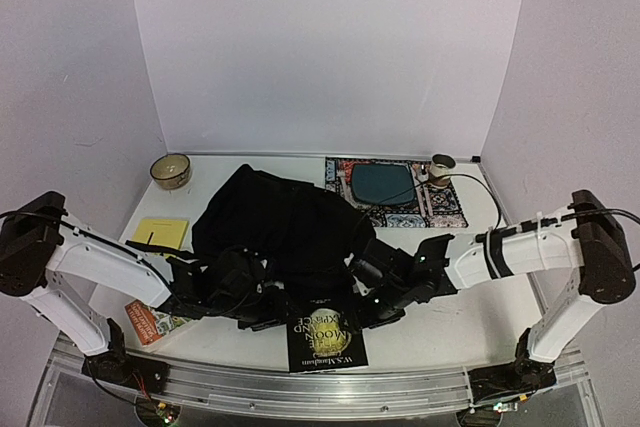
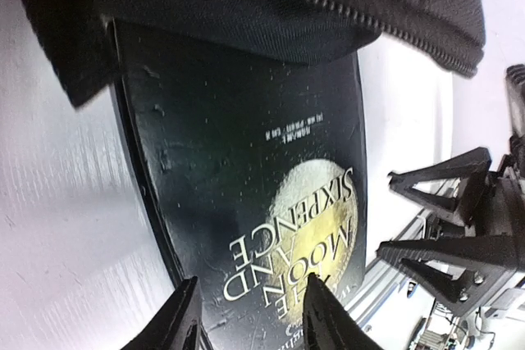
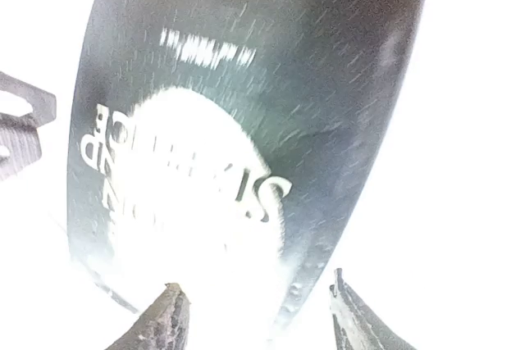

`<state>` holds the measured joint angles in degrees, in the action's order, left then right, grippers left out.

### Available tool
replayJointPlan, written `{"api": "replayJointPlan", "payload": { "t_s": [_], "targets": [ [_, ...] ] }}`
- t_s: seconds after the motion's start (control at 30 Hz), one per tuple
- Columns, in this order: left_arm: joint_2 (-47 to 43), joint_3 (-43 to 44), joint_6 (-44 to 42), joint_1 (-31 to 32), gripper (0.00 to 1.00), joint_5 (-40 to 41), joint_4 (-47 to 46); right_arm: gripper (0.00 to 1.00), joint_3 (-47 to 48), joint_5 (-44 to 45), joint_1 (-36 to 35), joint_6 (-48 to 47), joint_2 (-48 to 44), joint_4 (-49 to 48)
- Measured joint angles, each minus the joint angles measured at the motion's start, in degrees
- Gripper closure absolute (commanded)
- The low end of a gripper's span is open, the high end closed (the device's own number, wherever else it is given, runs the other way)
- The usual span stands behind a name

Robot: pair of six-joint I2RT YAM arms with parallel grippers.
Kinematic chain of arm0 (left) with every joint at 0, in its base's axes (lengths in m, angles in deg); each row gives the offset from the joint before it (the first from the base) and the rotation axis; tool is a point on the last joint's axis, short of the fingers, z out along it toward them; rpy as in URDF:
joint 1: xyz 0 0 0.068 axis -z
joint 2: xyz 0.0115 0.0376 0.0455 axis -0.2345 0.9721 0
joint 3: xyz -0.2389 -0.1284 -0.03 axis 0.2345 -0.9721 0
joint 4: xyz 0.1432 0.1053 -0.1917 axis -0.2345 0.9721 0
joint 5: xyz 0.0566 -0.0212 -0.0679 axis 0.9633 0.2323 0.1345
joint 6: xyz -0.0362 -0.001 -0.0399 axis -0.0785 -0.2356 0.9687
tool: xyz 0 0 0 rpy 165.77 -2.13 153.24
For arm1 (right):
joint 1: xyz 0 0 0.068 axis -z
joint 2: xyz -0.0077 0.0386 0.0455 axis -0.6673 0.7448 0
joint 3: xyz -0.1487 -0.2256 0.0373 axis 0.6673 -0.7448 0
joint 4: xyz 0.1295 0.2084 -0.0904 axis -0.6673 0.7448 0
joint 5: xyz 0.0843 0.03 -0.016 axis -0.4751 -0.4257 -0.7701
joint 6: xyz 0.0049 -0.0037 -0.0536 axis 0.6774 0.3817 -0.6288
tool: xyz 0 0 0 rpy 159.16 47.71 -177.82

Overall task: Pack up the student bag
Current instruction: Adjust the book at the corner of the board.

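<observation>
The student bag, a soft black backpack, lies in the middle of the table with its zipped edge draped over the far end of a black book titled "The Moon and Sixpence". The book lies flat at the table's near edge. My left gripper hovers low at the book's left side. In the left wrist view my left gripper is open, fingertips apart above the cover. My right gripper is at the book's right side. In the right wrist view it is open, straddling the book's edge.
A bowl stands at the back left and a yellow notepad lies near it. A patterned mat with a dark blue pad and a small cup is at the back right. An orange book lies under the left arm.
</observation>
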<state>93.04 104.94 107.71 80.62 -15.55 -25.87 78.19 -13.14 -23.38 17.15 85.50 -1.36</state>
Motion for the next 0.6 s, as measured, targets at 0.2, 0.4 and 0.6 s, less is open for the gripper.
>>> {"api": "replayJointPlan", "payload": {
  "t_s": [0.2,0.4,0.6],
  "targets": [
    [1.8,0.0,0.1,-0.3,0.48,0.6,-1.1,0.29,0.7,4.8,1.5,0.3,0.2,0.7],
    [3.1,-0.3,1.4,-0.5,0.47,1.1,-1.2,0.26,2.4,6.3,2.1,0.1,3.8,0.6],
    [4.4,0.6,1.1,-0.5,0.58,0.6,-1.1,0.27,2.6,4.5,2.1,0.1,7.1,-1.5]
  ]
}}
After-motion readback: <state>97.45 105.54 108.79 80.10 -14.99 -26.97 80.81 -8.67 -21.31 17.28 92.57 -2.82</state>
